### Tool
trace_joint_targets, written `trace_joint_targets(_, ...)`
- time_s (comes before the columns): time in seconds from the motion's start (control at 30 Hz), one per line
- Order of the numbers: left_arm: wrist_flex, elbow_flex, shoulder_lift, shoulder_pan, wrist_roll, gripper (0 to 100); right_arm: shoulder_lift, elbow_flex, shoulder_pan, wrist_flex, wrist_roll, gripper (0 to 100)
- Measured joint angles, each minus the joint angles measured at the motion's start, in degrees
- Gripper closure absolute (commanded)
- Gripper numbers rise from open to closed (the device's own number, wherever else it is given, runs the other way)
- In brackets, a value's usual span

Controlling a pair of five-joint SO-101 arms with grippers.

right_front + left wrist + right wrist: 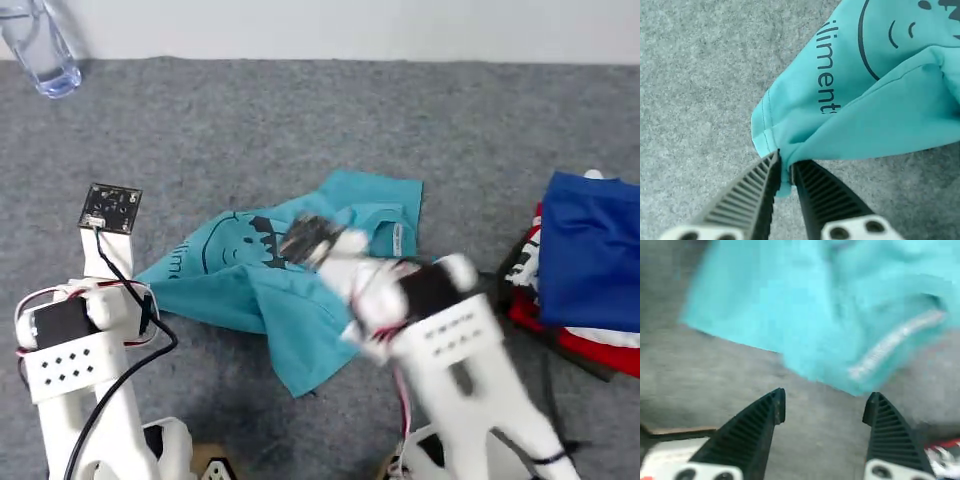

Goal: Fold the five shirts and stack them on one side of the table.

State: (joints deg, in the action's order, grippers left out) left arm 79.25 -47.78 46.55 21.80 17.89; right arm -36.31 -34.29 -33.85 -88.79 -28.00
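A teal shirt with a dark smiley print lies crumpled in the middle of the grey table. My left gripper is shut on a corner of the teal shirt, at its left end in the high view. My right gripper is open and hangs just above the table, close to the edge of the teal shirt, nothing between its fingers. In the high view the right arm is over the shirt's right part. A stack of shirts, blue on top with red, white and black beneath, lies at the right edge.
A clear plastic bottle stands at the far left corner. The left arm's wrist and the small camera board on it are at the front left. Cables run along the arms. Grey table stretches behind the teal shirt.
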Motion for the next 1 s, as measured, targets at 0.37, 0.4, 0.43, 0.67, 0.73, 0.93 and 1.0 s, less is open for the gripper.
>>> trace_joint_targets(0.37,0.0,0.0,0.0,0.0,-0.18,99,-0.18,-22.68,-20.13,27.08,16.7,74.3)
trace_joint_targets(0.4,0.0,0.0,0.0,0.0,-0.18,99,-0.09,-23.56,-20.75,28.84,17.67,74.3)
trace_joint_targets(0.43,0.0,0.0,0.0,0.0,-0.18,99,0.44,-23.74,-21.01,30.15,18.55,74.3)
trace_joint_targets(0.67,0.0,0.0,0.0,0.0,-2.73,99,10.55,-23.56,-24.44,35.96,22.15,74.3)
trace_joint_targets(0.73,0.0,0.0,0.0,0.0,-2.99,99,13.54,-23.56,-25.14,37.36,23.12,74.3)
trace_joint_targets(0.93,0.0,0.0,0.0,0.0,-3.34,99,19.52,-23.3,-25.32,40.09,23.47,80.5)
trace_joint_targets(1.0,0.0,0.0,0.0,0.0,-3.34,99,20.66,-22.86,-25.32,40.97,23.47,87.0)
